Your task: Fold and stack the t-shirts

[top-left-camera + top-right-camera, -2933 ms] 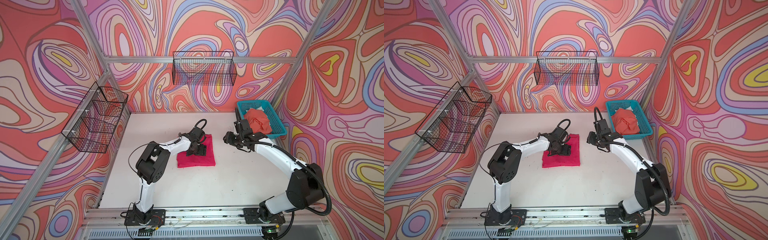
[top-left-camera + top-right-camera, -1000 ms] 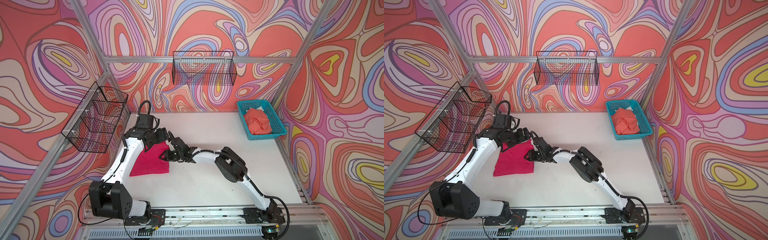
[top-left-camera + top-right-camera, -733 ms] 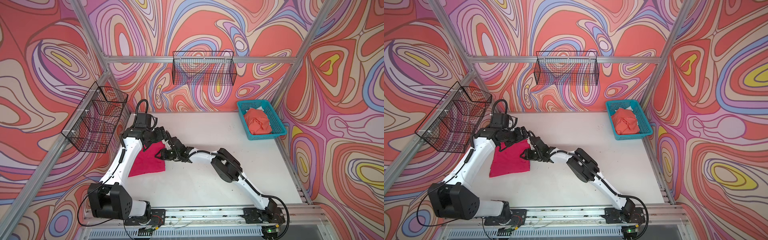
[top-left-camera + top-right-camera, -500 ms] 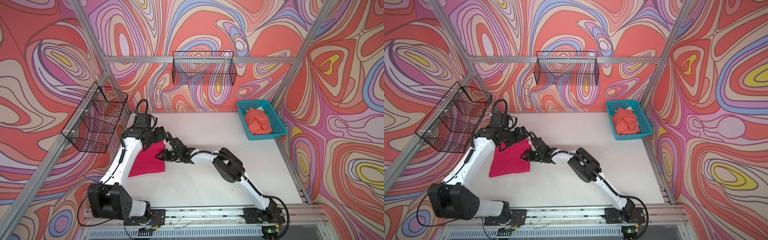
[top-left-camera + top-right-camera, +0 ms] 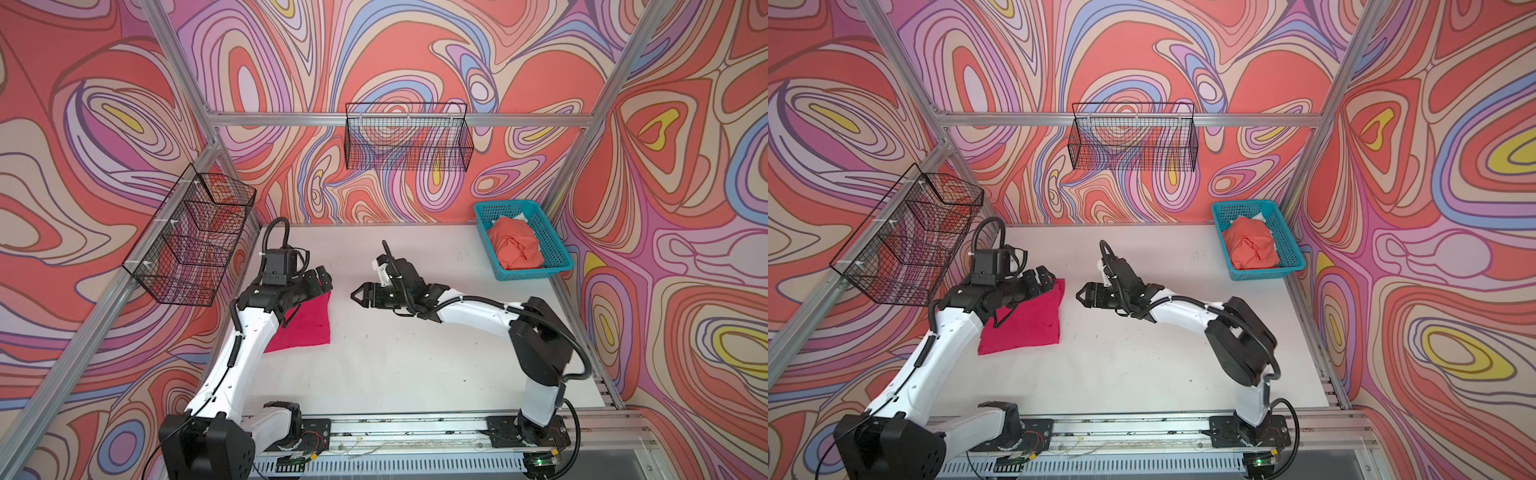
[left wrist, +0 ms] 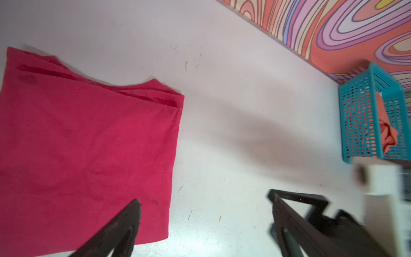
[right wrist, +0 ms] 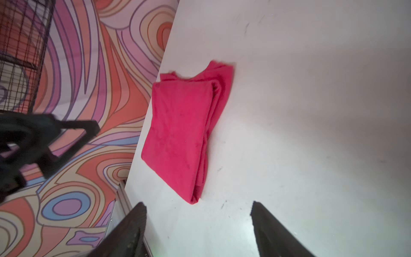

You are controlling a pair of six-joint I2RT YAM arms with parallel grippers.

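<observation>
Status: magenta t-shirt (image 5: 309, 328) is folded into a flat, roughly square packet. It lies by the left edge of the bench (image 5: 395, 374), about midway along it. The right wrist view shows the layers stacked along one side with slightly uneven edges; we'd call that fold done.

Orange t-shirt (image 5: 515, 249) sits bunched up in the teal basket (image 5: 536, 272) at the bench's far right corner. It is not laid out, folded or stacked.

Left tool (image 5: 321, 281) hovers over the packet's far right corner, jaws spread, nothing between them. Neither finger touches the cloth. Right tool (image 5: 358, 297) is mid-bench, near the packet's right side but apart from it, jaws spread and empty too.

We judge the task about half done, with one shirt folded and parked as the stack base. Left to do: pull the orange one out, flatten it, fold it, set it on the magenta one.
</observation>
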